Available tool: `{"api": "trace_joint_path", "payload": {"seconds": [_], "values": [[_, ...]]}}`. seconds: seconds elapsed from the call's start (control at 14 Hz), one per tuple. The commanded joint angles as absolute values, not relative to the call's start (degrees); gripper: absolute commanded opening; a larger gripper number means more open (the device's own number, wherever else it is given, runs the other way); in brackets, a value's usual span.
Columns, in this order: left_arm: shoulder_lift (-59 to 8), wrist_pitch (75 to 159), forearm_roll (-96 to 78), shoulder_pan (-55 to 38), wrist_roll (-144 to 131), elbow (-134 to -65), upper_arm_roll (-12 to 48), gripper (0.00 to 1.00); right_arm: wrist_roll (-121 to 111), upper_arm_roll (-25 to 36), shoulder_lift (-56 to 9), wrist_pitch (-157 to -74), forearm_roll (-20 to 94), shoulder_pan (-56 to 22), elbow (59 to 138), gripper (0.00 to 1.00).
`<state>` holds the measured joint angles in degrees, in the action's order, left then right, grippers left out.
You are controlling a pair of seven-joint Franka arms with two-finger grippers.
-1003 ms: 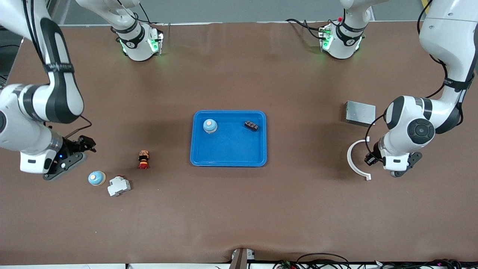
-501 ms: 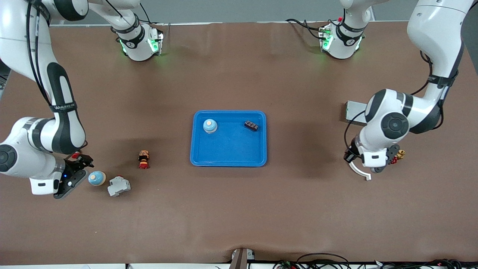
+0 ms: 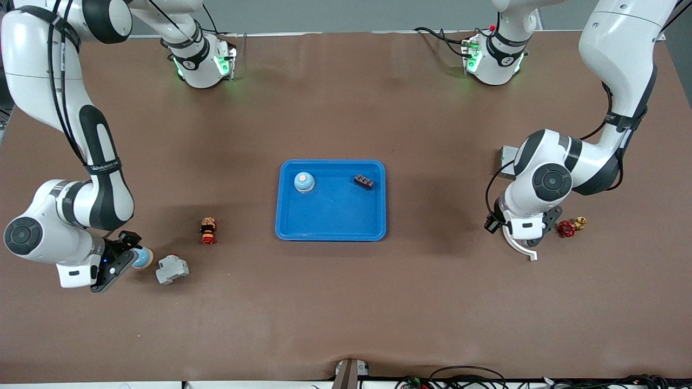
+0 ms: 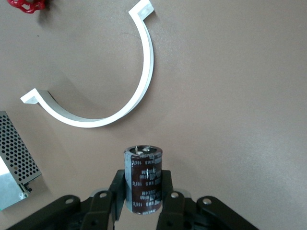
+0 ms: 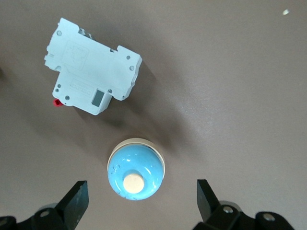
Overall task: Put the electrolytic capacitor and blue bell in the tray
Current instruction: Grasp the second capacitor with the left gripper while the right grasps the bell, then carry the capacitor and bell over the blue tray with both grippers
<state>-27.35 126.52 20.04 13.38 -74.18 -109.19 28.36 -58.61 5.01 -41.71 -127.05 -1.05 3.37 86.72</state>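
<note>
- The right claw has come down from above the surface to sit low over the loose blue bell, near the edge at the right arm's end. A second ago it hung off to one side of the bell.
- In the right wrist view its fingers stand wide apart with the bell between them, touching neither. Nothing is gripped yet.
- A grey breaker lies just beside that bell, so closing the fingers calls for care not to nudge it.
- The left claw is clamped on a dark capacitor, seen plainly in the left wrist view.
- Its arm has swung in from the edge at the left arm's end and now hangs over the white curved bracket, uncovering a red valve on the surface.
- The blue tray sits mid-surface, already holding another bell and a small dark block.
- Judging by this, one part is in hand but still well apart from the tray, and the other is about to be grasped, so both placements remain to be done.
</note>
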Motion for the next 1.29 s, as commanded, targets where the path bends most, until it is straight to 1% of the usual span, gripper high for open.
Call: {"api": "trace_joint_path", "payload": {"seconds": [0.0,0.29,0.72,1.0,1.22], "values": [[-27.25,125.68,21.27,12.84,-76.63,-108.55,28.83,0.0,-59.77,4.13,-43.24,-126.83,-1.06,4.66,85.69,1.0],[-27.94,126.12,20.92,9.33,-81.2,-107.76,28.92,0.0,-59.77,4.13,-44.12,-126.91,-0.97,4.75,85.78,1.0],[-32.34,126.21,21.01,3.7,-88.93,-102.14,28.83,0.0,-59.77,4.13,-45.35,-126.91,-0.88,4.75,85.78,1.0],[-33.66,126.3,20.92,-0.69,-93.85,-99.5,28.83,0.0,-59.68,4.13,-46.05,-126.91,-0.18,4.66,85.78,1.0],[-36.11,126.3,20.57,-4.64,-99.21,-95.99,28.83,0.0,-59.77,4.04,-46.58,-127.0,0.09,4.66,85.78,1.0]]}}
